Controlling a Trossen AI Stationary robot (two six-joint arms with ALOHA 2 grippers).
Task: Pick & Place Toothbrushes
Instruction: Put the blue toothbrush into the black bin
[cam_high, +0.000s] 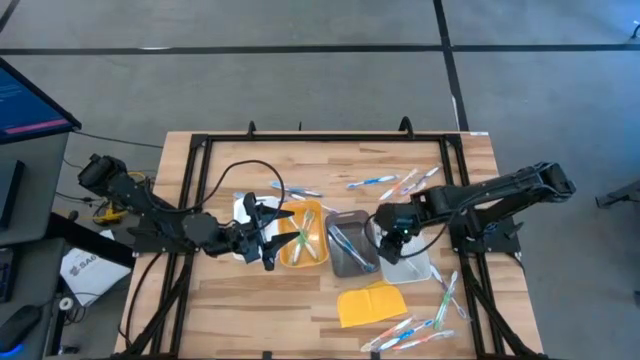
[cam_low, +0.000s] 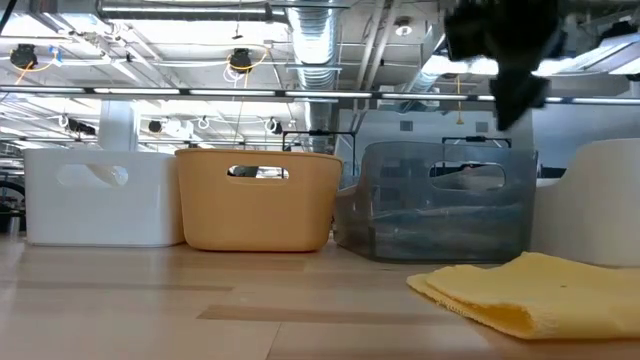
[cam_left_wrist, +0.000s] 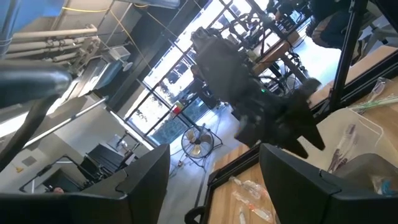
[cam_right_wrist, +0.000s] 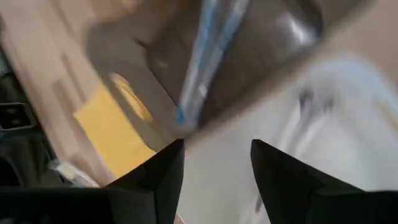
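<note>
Toothbrushes lie loose on the table: a group by the far edge (cam_high: 385, 182), one near the left tray (cam_high: 296, 190), more by the near right corner (cam_high: 425, 320). Some lie in the orange tray (cam_high: 305, 240), and blue ones (cam_right_wrist: 208, 50) in the grey tray (cam_high: 350, 250). My left gripper (cam_high: 272, 238) (cam_left_wrist: 214, 180) is open and holds nothing, hovering between the left white tray (cam_high: 246, 206) and the orange tray. My right gripper (cam_high: 392, 245) (cam_right_wrist: 217, 174) is open and holds nothing, over the right white tray (cam_high: 410, 265), next to the grey tray.
The four trays stand side by side across the table's middle, as the low view shows: white (cam_low: 100, 195), orange (cam_low: 258, 200), grey (cam_low: 435, 200), white (cam_low: 600, 200). A yellow pad (cam_high: 372, 303) lies flat in front of the grey tray. A black frame (cam_high: 300, 140) borders the table.
</note>
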